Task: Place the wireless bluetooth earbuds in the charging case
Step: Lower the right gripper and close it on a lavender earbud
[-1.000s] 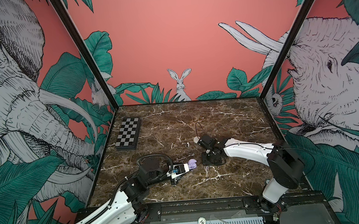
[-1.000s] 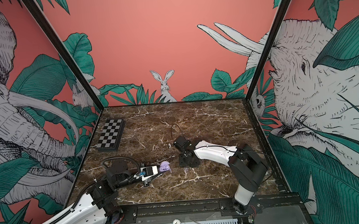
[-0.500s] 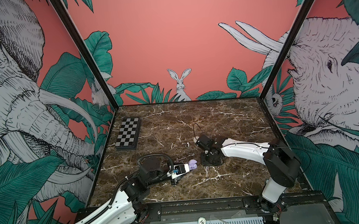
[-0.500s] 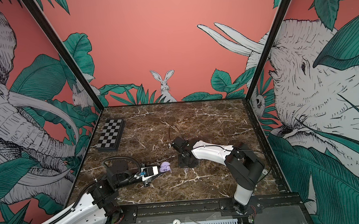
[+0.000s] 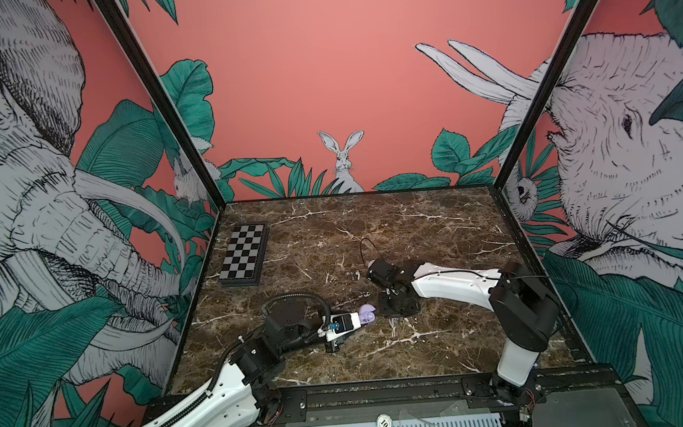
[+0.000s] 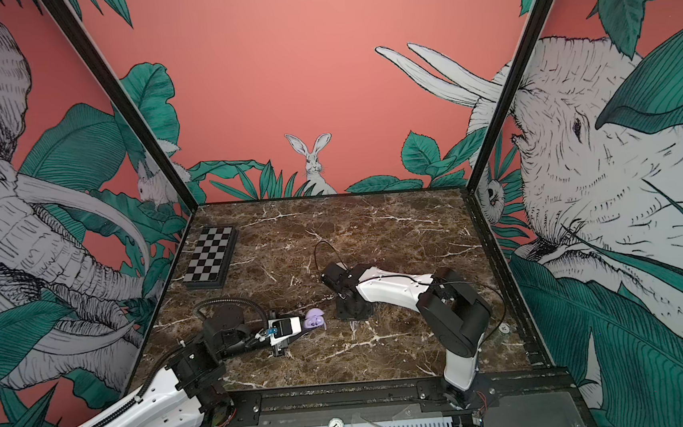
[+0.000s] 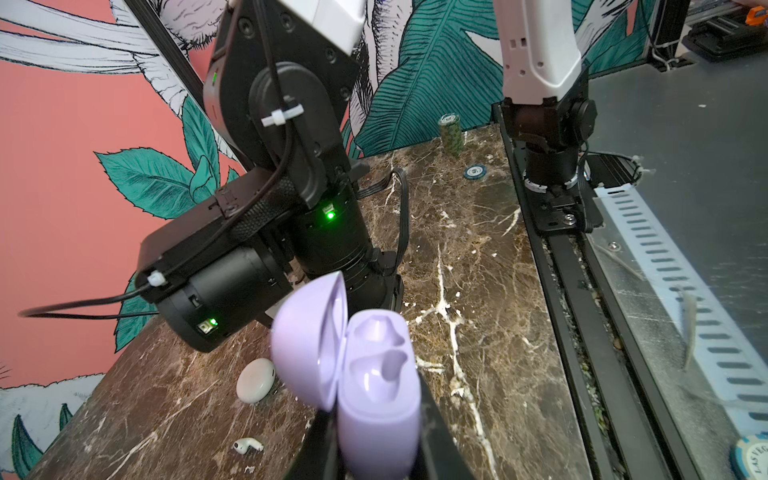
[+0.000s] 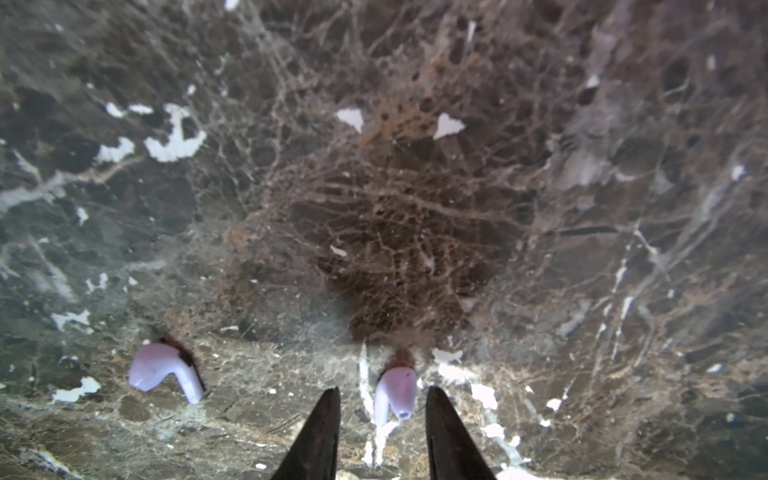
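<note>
Top views both show the brown marble table (image 5: 437, 232), a chessboard (image 5: 244, 255) lying toward 10 o'clock, and the two arms meeting just to the 6 o'clock side of the table's middle. Seen from the left wrist, the left gripper (image 7: 376, 440) is clamped on the base of the lilac charging case (image 7: 376, 374). The case's lid (image 7: 309, 340) is swung wide and both moulded wells are empty. At 3 o'clock of that case in both top views, the right gripper (image 8: 382, 390) points down at the marble with its jaws parted. The jaws straddle one lilac earbud (image 8: 395, 392) with table showing on either side, so nothing is gripped yet. A round white case (image 7: 255, 380) sits closed beyond the lilac one, and what it holds cannot be told. A second lilac earbud (image 8: 166, 372) lies apart from the straddled one, and a white earbud (image 7: 248, 445) lies loose near the white case. The earbuds look feather-light, rigid and glossy, so a hard or off-centre squeeze would likely squirt one sideways. A gentle pinch across the bulbous head seems best, leaving the stem free to slide into a well.
</note>
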You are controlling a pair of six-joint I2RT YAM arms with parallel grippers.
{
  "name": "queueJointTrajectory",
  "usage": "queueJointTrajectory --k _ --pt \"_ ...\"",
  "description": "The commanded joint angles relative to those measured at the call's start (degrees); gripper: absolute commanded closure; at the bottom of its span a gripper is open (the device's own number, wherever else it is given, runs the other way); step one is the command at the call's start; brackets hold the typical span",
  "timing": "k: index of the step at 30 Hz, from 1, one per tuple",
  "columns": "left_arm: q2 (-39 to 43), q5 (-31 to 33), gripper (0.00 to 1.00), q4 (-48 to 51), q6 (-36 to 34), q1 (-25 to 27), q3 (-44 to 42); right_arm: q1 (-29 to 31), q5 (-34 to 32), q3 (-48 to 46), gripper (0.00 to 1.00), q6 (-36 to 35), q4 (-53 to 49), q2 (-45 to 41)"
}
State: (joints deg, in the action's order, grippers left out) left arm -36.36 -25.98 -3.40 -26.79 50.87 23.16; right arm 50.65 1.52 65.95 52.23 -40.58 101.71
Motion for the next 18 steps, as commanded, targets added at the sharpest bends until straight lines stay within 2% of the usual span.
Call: queueJointTrajectory --k 1,4,18 --pt "0.56 -0.91 1.0 -1.25 -0.22 0.19 -0.39 0.46 -1.78 1.36 0.67 -0.19 -2.67 1.06" --pt "0.52 -1.0 1.0 -1.24 -0.23 0.28 -0.32 0.49 -1.9 1.16 0.7 -0.06 -2.78 1.27" --pt "0.47 -1.18 1.0 -1.0 -0.37 0.39 -0.26 1.03 -2.5 1.51 0.72 -0.25 -3.0 2.53"
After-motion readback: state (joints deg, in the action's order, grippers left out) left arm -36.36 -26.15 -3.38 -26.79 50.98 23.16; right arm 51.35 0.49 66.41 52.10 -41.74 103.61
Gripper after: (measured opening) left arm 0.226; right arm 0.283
